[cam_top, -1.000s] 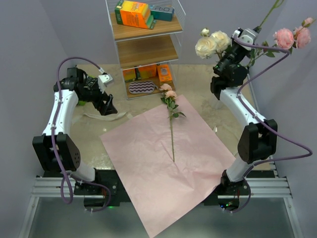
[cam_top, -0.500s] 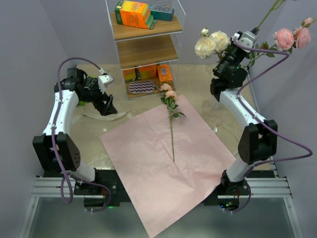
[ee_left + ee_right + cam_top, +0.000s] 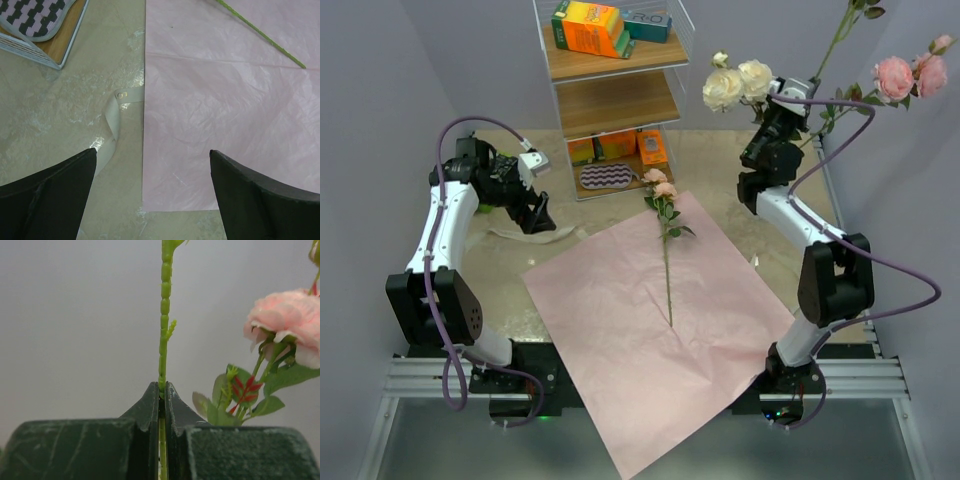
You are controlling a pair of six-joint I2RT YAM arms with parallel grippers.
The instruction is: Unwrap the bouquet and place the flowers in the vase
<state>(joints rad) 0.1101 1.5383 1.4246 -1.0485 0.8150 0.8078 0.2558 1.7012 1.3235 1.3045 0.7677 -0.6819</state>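
The large pink sheet [image 3: 650, 330] lies spread flat on the table [image 3: 720, 165], filling the lower middle of the top view. One rose [image 3: 667, 250] lies on it, its pink blooms toward the shelf unit [image 3: 615, 100] at the upper centre and its bare stem pointing down the frame.

The left gripper [image 3: 152, 151] hovers at the sheet's left edge with its jaws spread wide, grasping nothing. A loose cream ribbon [image 3: 111, 127] lies on the table just beside that edge.

At the upper right the right gripper [image 3: 161, 390] is raised well above the table, clenched on a thin green stem [image 3: 164, 315] that runs on up out of its wrist view. Cream-white roses [image 3: 738, 82] sit just left of this gripper, and pink roses [image 3: 905, 72] stand near the right edge of the frame.
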